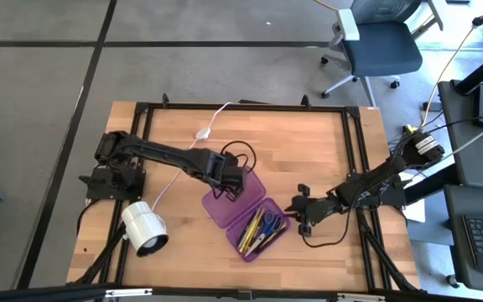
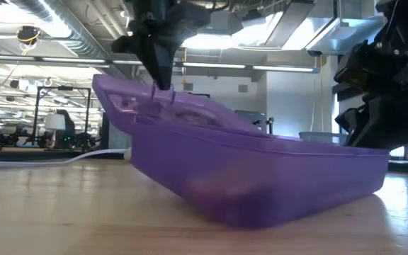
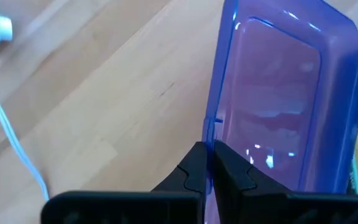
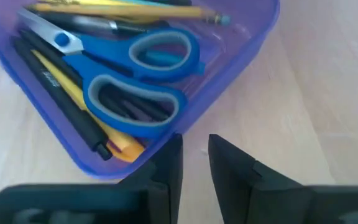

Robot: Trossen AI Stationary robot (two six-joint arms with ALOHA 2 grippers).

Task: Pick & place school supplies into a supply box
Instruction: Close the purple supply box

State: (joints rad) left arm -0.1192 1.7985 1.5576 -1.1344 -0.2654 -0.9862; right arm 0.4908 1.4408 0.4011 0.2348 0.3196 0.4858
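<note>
On the counter (image 1: 309,151), near its middle, the case (image 1: 246,216) is lying open, its two purple halves joined at the hinge. My left pincer (image 3: 209,163) is reaching in from the left side and is pressing its fingers together on the rim of the empty half, the lid (image 1: 229,200). Seen from counter height, that lid is standing tilted up off the wood while the other half is resting flat.

Inside the flat half the supplies are lying together: the scissors (image 4: 135,78) with blue handles on top, a yellow pencil (image 4: 123,9) along the far wall, a black pen (image 4: 58,106) and a yellow pen (image 4: 82,109) under the handles. All are sitting within the walls; I cannot tell how many more pens are lying beneath them.

My right pincer (image 4: 194,162) is hovering just beside the near rounded corner of the filled half, on the right side of the counter. Its fingers are standing slightly apart with bare wood showing in the gap, and they are pinching nothing. Whether one finger is touching the case wall, I cannot tell.

Elsewhere, a white lamp (image 1: 144,228) is lying at the left front edge, and a white cable (image 1: 208,126) with its switch is running from the lamp to the back edge of the counter, well apart from the case.
</note>
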